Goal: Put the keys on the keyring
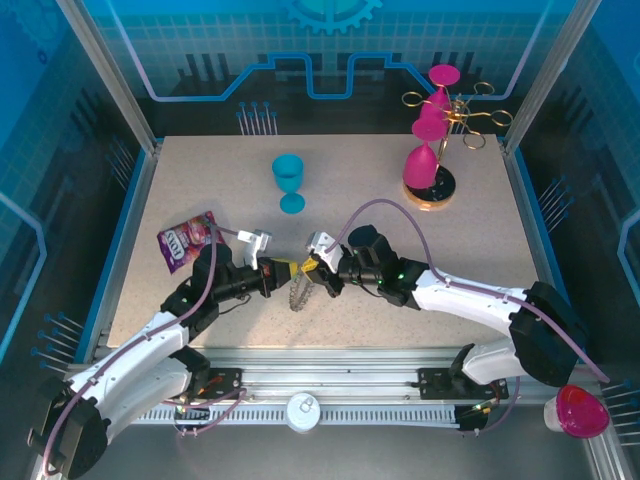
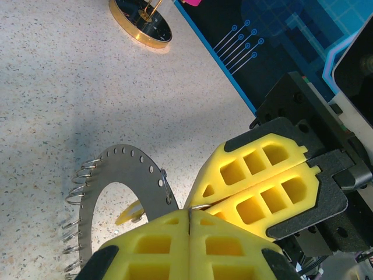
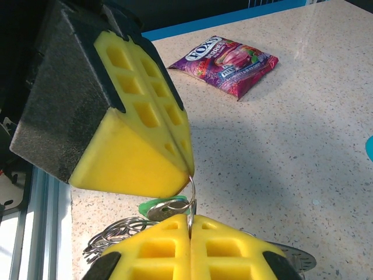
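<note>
Grey metal keyring [image 2: 140, 181]: I am seeing it hanging just under the left gripper [image 2: 189, 217], plane upright and frilled edge facing away from the right gripper [image 3: 190, 224]. It is round, so no long axis. Keys [image 3: 164, 207] are dangling below both tips. 2 grippers are clenching 1 wire loop [image 3: 193, 195]. Risk: opposing pulls bending it, or a slip dropping everything.

Speckled beige table [image 1: 480, 240]. On it we mark a blue goblet [image 1: 289, 180] upright at centre back, a purple sweet packet [image 1: 187, 240] at left, and a gold rack [image 1: 438, 193] back right.
</note>
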Tool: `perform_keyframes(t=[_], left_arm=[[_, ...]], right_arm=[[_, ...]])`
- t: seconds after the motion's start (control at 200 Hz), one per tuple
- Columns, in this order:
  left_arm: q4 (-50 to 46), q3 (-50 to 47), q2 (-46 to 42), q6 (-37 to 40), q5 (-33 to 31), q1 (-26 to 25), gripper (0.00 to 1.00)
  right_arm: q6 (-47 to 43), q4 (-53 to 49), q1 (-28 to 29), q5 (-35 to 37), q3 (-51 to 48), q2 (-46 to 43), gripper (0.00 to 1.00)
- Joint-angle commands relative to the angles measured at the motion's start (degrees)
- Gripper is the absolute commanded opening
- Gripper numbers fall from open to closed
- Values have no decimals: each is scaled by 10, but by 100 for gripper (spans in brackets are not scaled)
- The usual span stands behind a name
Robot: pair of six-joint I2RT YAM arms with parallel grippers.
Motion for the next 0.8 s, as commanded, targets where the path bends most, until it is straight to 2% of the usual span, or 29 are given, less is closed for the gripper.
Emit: perform_keyframes(t=[0.0,0.595,0.796], left_arm=[[1,-6,-4,1,-26,5,0],[0,1,3,-4,-27,5,0],[17,-5,1,-5,-8,4,0]], right_arm=[[11,51,8,-33,-3,-24,0],[23,95,8,-79,-13,-32,0],[28,81,9,-66,-2,-24,0]])
